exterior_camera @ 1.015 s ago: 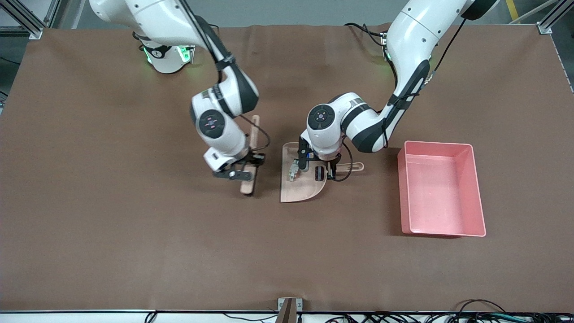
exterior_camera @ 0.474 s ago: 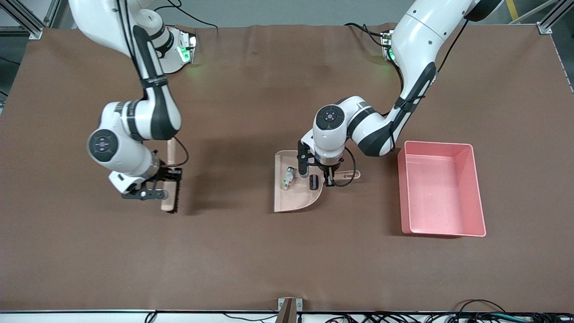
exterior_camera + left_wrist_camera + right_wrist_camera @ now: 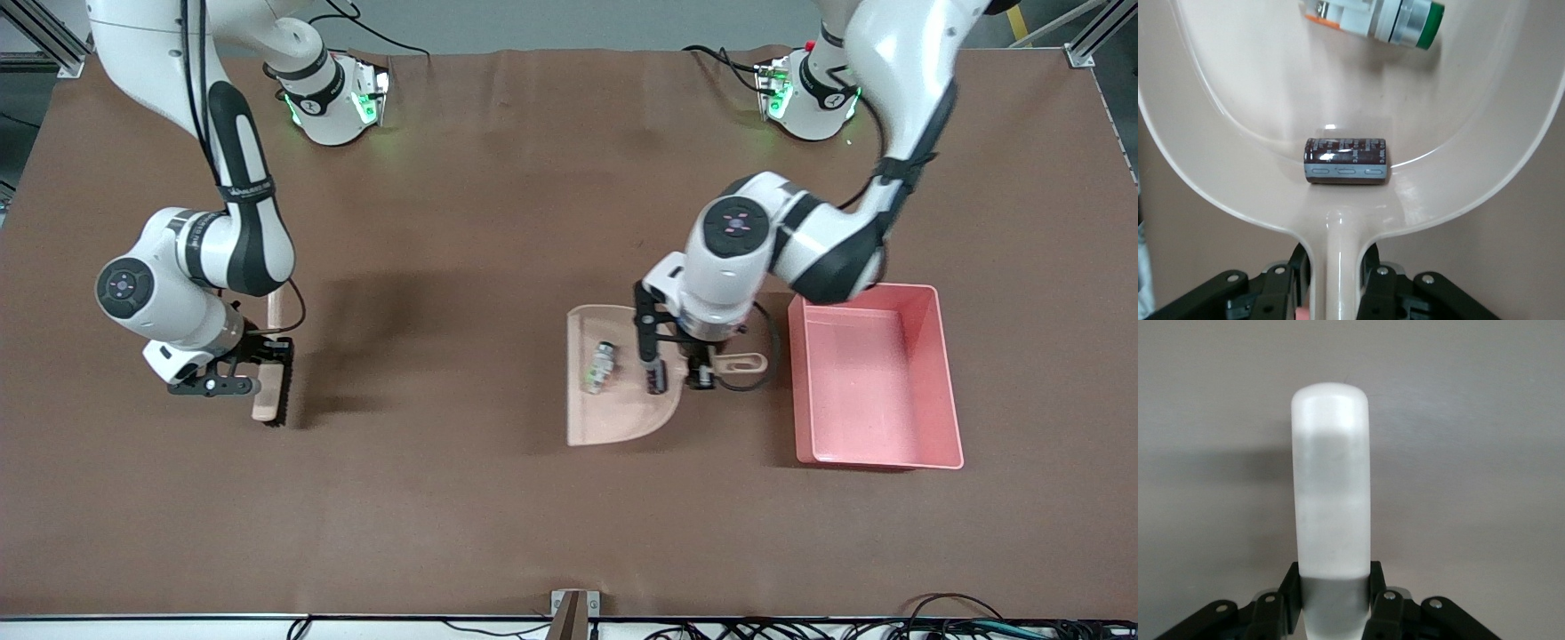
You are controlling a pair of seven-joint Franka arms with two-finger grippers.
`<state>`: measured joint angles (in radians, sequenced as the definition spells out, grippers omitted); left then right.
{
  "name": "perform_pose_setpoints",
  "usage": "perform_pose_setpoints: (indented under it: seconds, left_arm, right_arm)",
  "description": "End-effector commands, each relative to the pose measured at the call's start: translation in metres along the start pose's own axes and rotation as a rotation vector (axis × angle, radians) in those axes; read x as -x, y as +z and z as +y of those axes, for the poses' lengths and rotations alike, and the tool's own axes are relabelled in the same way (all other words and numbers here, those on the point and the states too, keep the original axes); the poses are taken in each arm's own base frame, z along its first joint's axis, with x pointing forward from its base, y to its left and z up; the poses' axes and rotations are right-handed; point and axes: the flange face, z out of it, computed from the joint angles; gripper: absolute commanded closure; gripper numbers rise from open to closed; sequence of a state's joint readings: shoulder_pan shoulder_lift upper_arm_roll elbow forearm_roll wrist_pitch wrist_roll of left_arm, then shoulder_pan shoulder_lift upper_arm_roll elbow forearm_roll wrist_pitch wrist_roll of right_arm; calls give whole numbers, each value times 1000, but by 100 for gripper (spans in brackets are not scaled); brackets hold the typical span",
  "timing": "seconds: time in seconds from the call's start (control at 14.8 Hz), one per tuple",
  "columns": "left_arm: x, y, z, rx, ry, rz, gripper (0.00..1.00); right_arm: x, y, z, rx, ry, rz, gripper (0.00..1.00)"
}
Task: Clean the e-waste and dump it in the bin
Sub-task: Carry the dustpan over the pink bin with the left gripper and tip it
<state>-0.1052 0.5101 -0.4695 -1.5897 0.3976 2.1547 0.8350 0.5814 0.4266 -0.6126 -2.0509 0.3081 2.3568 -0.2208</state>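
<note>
Brown cloth [image 3: 498, 498] covers the whole table, a little creased along the edge by the arms' bases.

Left gripper [image 3: 1335, 277]: jaws clamped tight on the stem of the beige dustpan [image 3: 1258, 100], one finger [image 3: 1281, 283] against each side of the handle. In the front view the pan [image 3: 622, 418] is beside the bin, its handle loop pointing toward it; it is lifted off the cloth.

Right gripper [image 3: 1335, 593]: jaws closed on the pale handle of the brush [image 3: 1331, 480]. Front view has the brush [image 3: 271, 391] at the right arm's end of the table, well apart from the dustpan, dark bristles along one edge.

E-waste, both pieces inside the pan:
- dark cylinder [image 3: 1346, 161], purplish-black with pale markings, lying on its side close to where the handle joins.
- white part with orange band [image 3: 1371, 17], green end cap, farther from the handle, partly cut off in the left wrist view. Front view: it [image 3: 601, 366] lies mid-pan.

Pink bin [image 3: 947, 391]: tall-sided rectangular tub toward the left arm's end; no parts seen inside it.
</note>
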Motion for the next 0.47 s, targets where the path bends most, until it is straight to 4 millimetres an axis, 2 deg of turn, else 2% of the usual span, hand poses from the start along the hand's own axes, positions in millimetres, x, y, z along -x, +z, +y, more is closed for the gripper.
perform_pose_setpoints:
  seconds: [0.0,0.07,0.2,0.41]
  left_arm:
    - [70,-29,-33,2,-21,34,89]
    - [99,-39,-44,1,-44,48,90]
    - [169,-53,-63,4,-80,66,90]
    - [274,-63,-77,9,-98,73,90]
  right_arm:
    - [11,7,1,-16,1,19,98]
    - [15,13,4,-11,9,25,98]
    - [26,26,8,-38,62,26,98]
    - [38,40,6,-51,105,46,98]
